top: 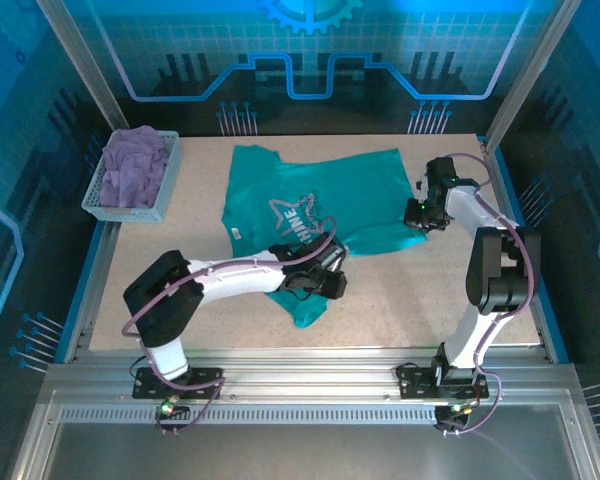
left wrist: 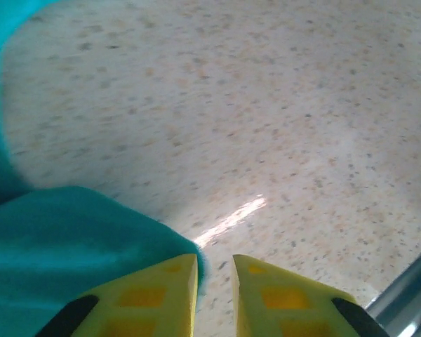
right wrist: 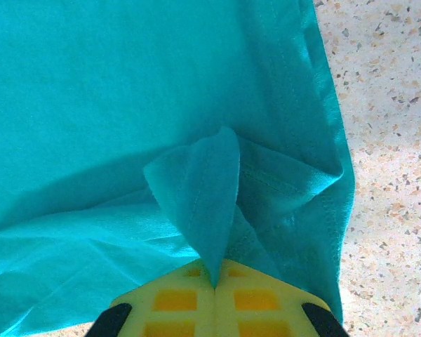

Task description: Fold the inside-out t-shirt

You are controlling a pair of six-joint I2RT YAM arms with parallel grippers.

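Teal t-shirt (top: 360, 190): soft knit, rumpled, on speckled table (top: 410, 290). Right gripper (right wrist: 214, 279) pinches a hem fold. Left gripper (left wrist: 215, 260) is narrowly parted, empty, beside the cloth. Mesh basket (top: 130, 213) holds lavender garment (top: 135, 165).

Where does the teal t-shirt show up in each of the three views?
Top external: t-shirt spread mid-table.
Left wrist: t-shirt lower left, beside the left gripper.
Right wrist: t-shirt left and centre, fold pinched in the right gripper.
Shared landmark: speckled table.
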